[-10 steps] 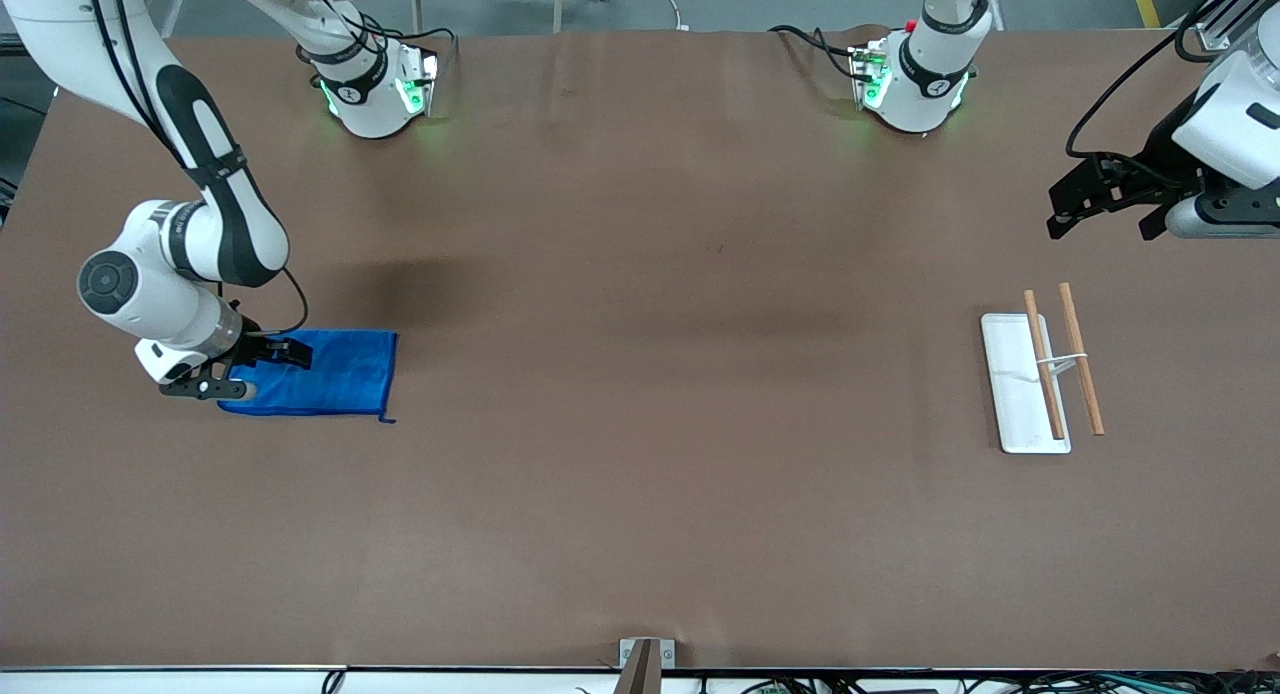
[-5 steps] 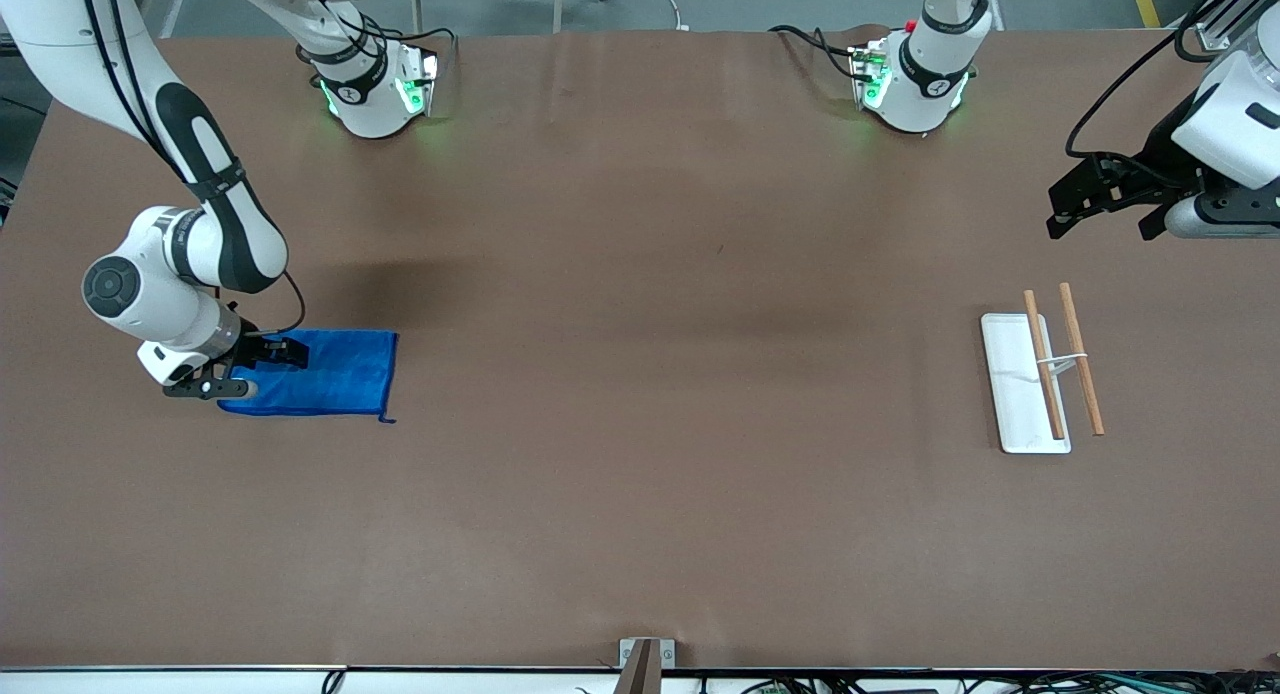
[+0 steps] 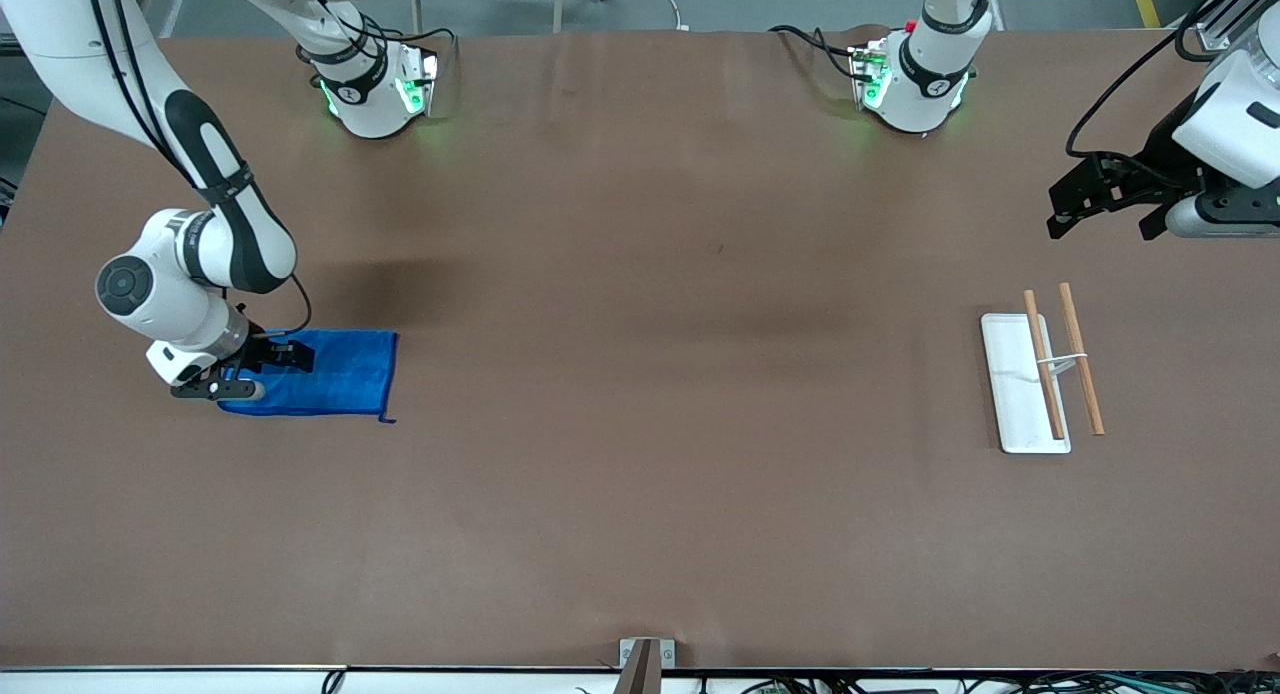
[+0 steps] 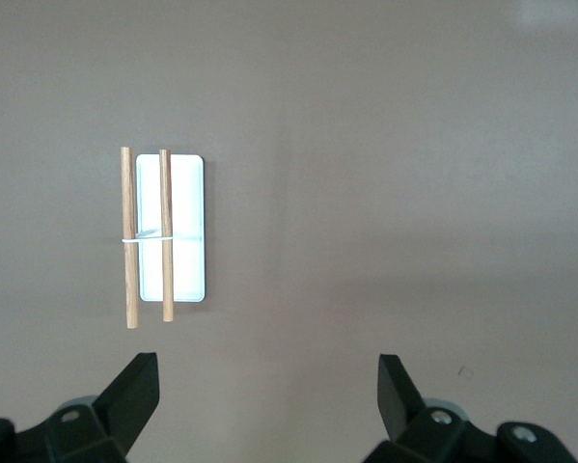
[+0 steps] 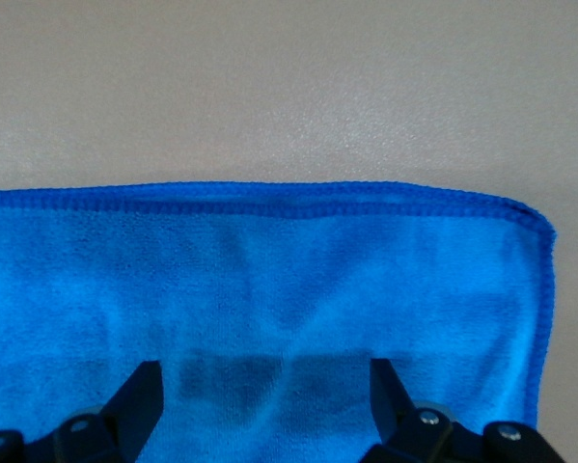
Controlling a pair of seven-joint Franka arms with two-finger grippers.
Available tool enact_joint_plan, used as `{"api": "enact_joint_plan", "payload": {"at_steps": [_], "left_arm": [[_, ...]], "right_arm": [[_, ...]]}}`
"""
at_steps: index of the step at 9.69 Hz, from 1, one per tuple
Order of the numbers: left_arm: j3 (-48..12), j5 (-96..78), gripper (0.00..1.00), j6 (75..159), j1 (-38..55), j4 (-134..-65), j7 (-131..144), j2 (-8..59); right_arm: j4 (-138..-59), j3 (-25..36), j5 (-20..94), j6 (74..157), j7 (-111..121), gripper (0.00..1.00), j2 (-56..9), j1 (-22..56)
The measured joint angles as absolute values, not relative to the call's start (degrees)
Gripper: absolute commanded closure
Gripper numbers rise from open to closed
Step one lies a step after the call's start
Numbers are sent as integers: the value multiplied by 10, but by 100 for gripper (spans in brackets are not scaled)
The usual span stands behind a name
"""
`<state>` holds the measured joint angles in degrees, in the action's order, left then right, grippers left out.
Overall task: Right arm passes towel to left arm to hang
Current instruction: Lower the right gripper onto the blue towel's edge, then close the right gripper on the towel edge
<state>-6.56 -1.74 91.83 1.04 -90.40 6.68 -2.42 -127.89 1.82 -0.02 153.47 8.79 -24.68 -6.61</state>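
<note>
The towel (image 3: 322, 373) lies flat on the table (image 3: 640, 474) toward the right arm's end; the right gripper (image 3: 262, 369) sits low over the towel's edge at that end, fingers spread; the tray (image 3: 1012, 384) lies toward the left arm's end, well apart from the towel; two rods (image 3: 1062, 362) lie side by side, one over the tray, one just beside it; the left gripper (image 3: 1075, 204) waits above the table, spread wide, near that end's edge.

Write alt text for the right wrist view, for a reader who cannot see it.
A bright blue microfibre towel with a stitched hem lies flat on the brown table, filling the lower part of the picture. The right arm's black two-finger gripper hangs open just above the cloth, its shadow on the fabric between the fingertips.
</note>
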Motion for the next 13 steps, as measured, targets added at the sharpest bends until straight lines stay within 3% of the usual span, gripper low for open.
{"api": "enact_joint_plan", "payload": {"at_steps": [2,4,6,7,10,13], "left_arm": [[-66,-17,0,918,10,-904,67,-24],[-66,-17,0,918,10,-904,67,-24],[-66,-17,0,918,10,-904,67,-24],[-66,-17,0,918,10,-904,67,-24],[-66,-17,0,918,10,-904,67,-24],[-66,-17,0,918,10,-904,67,-24]], "right_arm": [[-1287,18,0,1544,88,40,-247,-63],[-1287,17,0,1546,88,74,-247,-60],[-1287,17,0,1548,88,94,-246,-59],[-1287,17,0,1549,87,100,-245,-59],[-1285,17,1,1539,74,100,-244,-59],[-1269,11,1,1466,57,100,-213,-44]]}}
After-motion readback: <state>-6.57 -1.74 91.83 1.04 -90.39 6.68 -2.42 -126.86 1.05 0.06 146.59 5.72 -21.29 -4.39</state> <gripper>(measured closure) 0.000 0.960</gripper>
